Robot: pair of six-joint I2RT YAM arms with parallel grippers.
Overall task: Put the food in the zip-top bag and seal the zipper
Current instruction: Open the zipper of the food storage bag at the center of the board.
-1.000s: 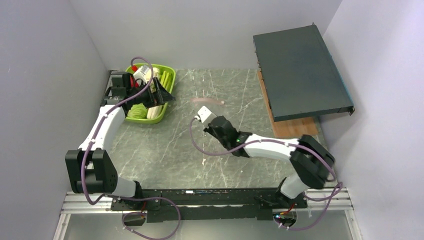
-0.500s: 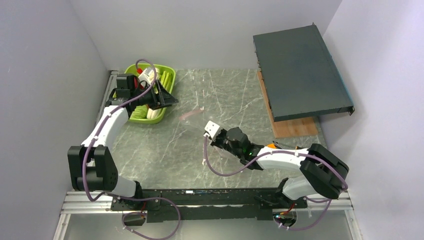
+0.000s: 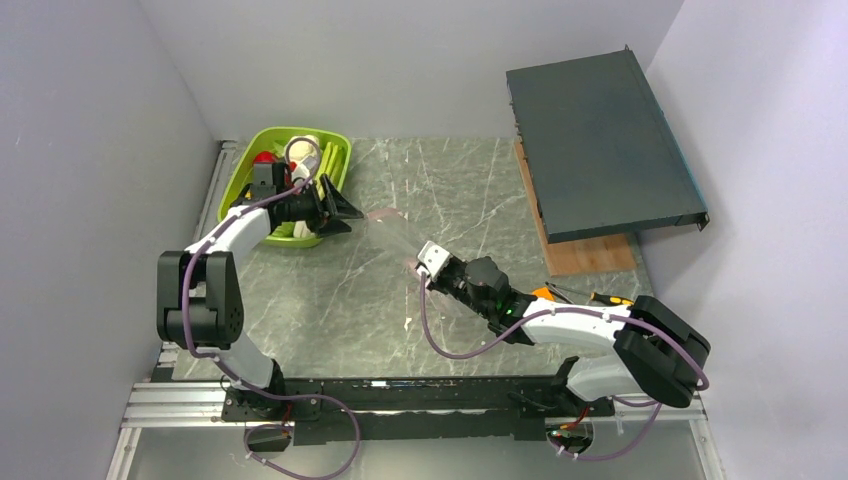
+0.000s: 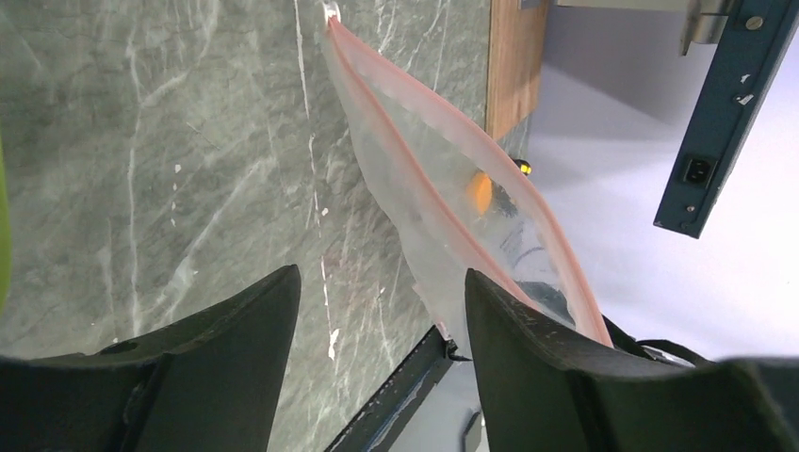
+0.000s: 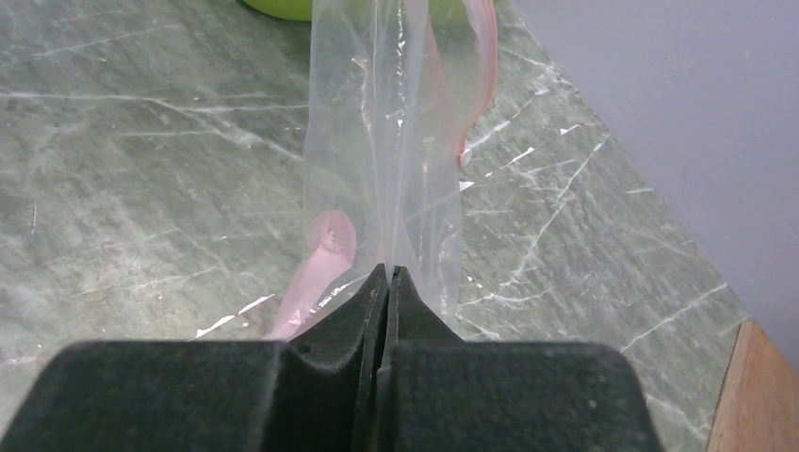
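Note:
The zip-top bag (image 3: 400, 242) hangs clear and stretched above the table, and my right gripper (image 3: 428, 268) is shut on its lower edge. In the right wrist view the shut jaws (image 5: 388, 273) pinch the bag (image 5: 377, 122), with the pink zipper (image 5: 485, 56) curling at the far end. My left gripper (image 3: 348, 212) is open and empty, just left of the bag's mouth. In the left wrist view the open mouth with its zipper (image 4: 377, 113) lies ahead, close to the right finger (image 4: 528, 358). The food (image 3: 265, 158) lies in the lime-green tray (image 3: 340, 145).
A dark flat metal box (image 3: 600, 140) lies on a wooden board (image 3: 575, 255) at the back right. An orange disc (image 3: 545, 293) lies by my right arm. Grey walls close in on the left, back and right.
My right gripper has pulled the bag a little nearer, stretching it up. My left gripper has moved down at the tray's edge, near the bag's mouth.

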